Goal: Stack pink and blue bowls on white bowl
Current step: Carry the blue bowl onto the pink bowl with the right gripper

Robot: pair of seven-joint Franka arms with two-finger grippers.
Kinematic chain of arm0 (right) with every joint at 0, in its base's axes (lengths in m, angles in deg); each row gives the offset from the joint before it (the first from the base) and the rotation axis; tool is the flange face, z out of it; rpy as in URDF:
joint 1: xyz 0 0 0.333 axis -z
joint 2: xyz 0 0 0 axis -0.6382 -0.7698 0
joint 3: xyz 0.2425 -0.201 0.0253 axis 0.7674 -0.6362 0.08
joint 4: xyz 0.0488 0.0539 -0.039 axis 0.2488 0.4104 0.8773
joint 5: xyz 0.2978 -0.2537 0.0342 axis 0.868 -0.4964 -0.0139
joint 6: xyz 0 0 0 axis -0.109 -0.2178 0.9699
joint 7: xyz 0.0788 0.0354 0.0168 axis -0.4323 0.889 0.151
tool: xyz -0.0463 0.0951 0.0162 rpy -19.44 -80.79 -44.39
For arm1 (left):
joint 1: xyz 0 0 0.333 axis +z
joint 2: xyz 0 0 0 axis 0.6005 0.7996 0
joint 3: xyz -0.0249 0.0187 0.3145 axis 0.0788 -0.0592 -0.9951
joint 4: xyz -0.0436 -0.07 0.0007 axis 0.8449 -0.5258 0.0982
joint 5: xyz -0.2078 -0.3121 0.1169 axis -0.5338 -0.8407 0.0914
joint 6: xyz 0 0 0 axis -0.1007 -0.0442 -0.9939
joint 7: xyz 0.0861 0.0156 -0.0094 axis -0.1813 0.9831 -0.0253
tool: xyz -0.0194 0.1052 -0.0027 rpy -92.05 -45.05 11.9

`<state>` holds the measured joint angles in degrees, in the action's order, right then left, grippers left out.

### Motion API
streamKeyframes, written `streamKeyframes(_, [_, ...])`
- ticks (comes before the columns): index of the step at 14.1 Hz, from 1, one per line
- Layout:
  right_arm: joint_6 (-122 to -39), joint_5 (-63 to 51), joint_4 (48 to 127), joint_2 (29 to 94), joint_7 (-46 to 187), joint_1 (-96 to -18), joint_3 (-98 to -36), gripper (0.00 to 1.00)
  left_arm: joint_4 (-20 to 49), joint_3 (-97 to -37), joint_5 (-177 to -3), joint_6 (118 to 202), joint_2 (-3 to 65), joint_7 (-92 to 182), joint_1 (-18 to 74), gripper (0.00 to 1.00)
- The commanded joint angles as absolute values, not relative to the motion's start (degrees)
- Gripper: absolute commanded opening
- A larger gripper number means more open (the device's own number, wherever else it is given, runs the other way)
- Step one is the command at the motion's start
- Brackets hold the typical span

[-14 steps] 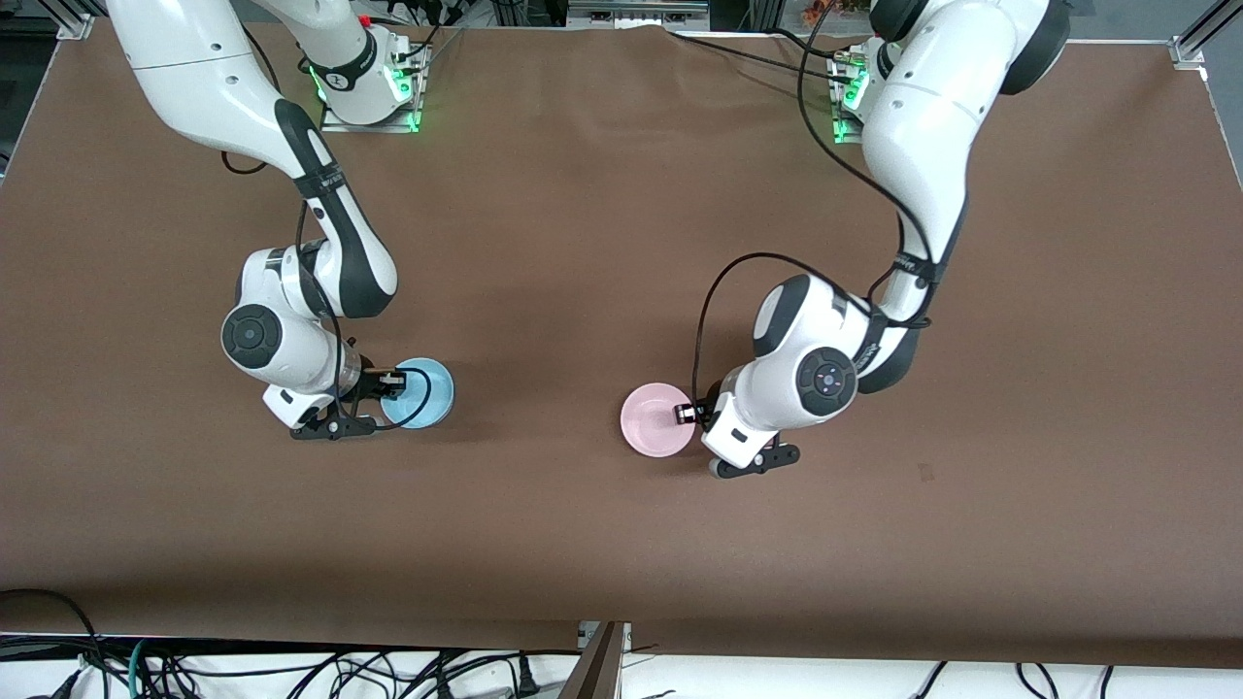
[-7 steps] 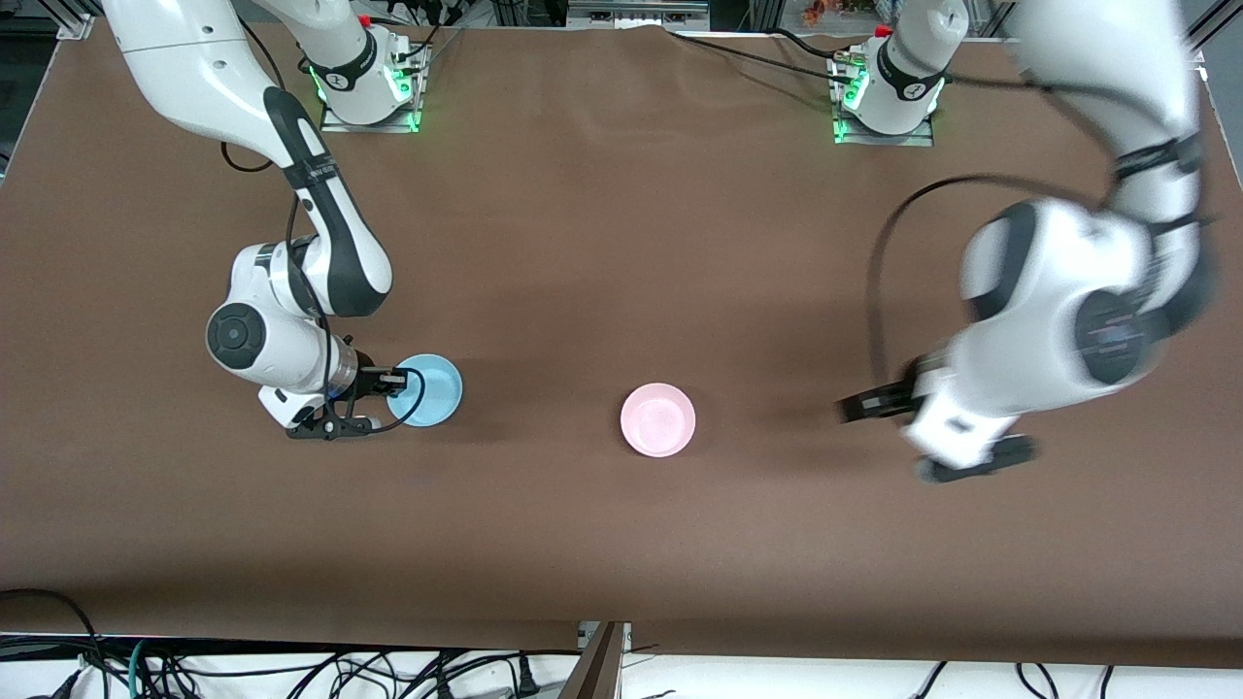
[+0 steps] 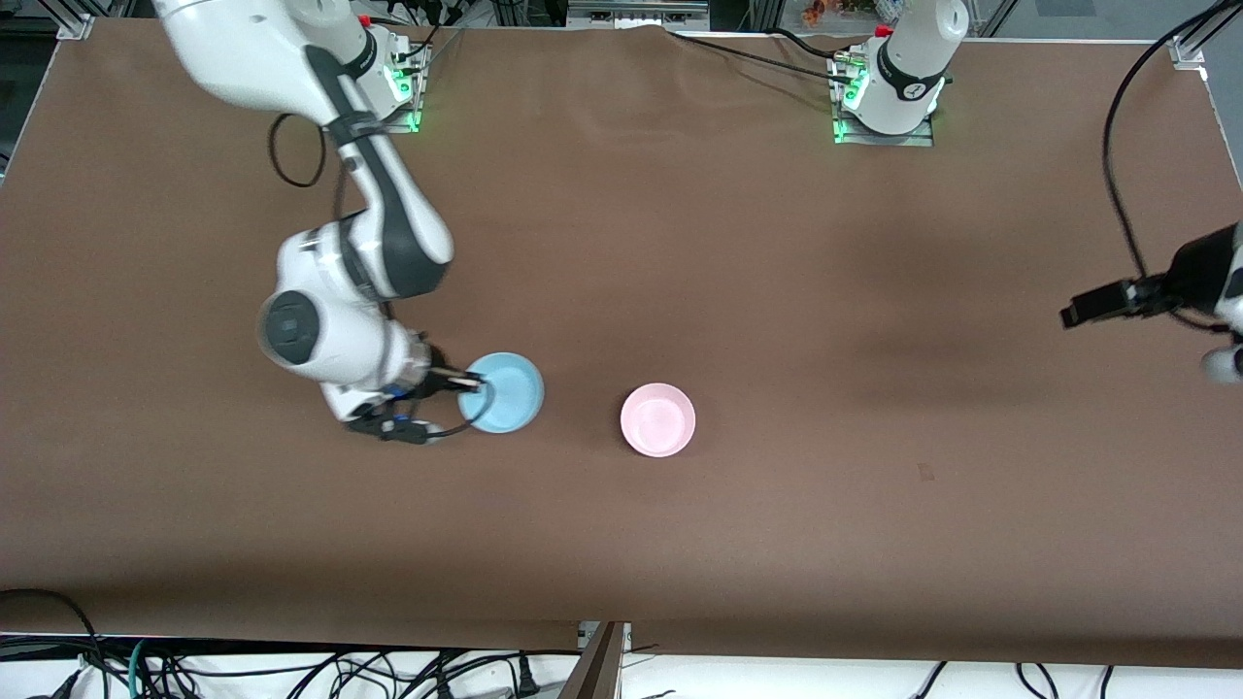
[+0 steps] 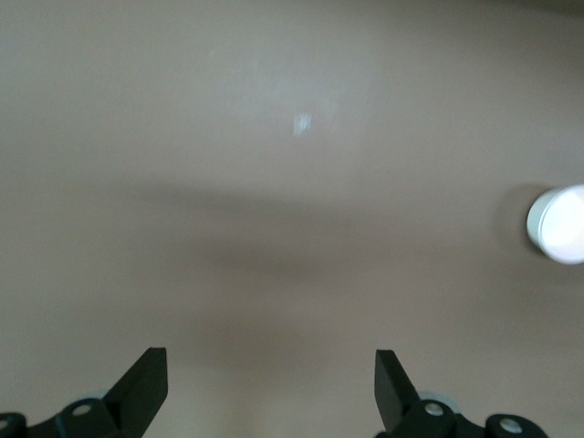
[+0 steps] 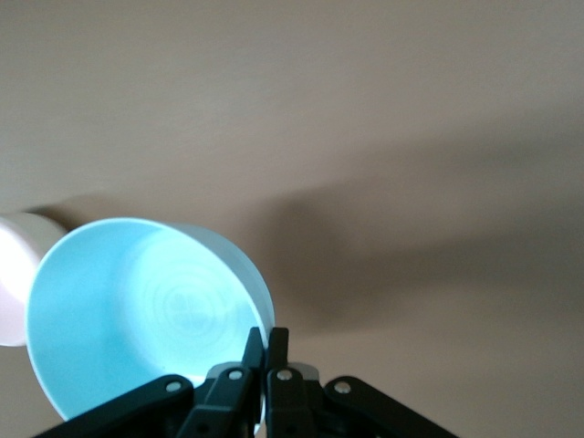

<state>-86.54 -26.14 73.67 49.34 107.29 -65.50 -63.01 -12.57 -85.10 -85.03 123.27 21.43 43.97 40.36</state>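
The pale pink bowl (image 3: 658, 419) sits upright on the brown table, near the middle. It also shows as a pale round shape in the left wrist view (image 4: 557, 224) and at the edge of the right wrist view (image 5: 14, 278). My right gripper (image 3: 473, 383) (image 5: 266, 339) is shut on the rim of the sky-blue bowl (image 3: 503, 393) (image 5: 137, 319), held tilted over the table beside the pink bowl, toward the right arm's end. My left gripper (image 3: 1073, 315) (image 4: 271, 365) is open and empty, over the table at the left arm's end. No separate white bowl is in view.
The brown table cover (image 3: 621, 544) is bare around the bowls. Both arm bases (image 3: 889, 97) stand along the table edge farthest from the front camera. Cables hang below the edge nearest to that camera.
My left gripper let go of the pink bowl and swung away to the left arm's end. My right gripper carried the blue bowl toward the pink bowl.
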Motion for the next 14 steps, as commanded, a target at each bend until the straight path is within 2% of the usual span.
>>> streamKeyframes(1, [-85.79,-25.61,61.55,41.22,122.2,-71.19,-63.59,0.0,-7.89,-83.79,-79.62,122.4,18.49,45.67,40.42,1.0])
streamKeyframes(5, [-87.72,-25.87,49.49,32.25,139.19,-77.18,-63.77,0.0,-6.99,-82.2,-78.72,122.14,18.57,45.5,41.12,1.0])
streamKeyframes(10, [-93.35,-26.31,48.95,29.87,141.95,-79.47,-64.12,0.0,-9.11,-82.03,-78.8,122.14,20.51,44.97,38.92,1.0])
streamKeyframes(14, [-95.03,-31.05,48.95,28.64,141.77,-80.35,-64.12,0.0,-9.2,-82.38,-79.42,122.14,20.6,45.41,39.71,1.0])
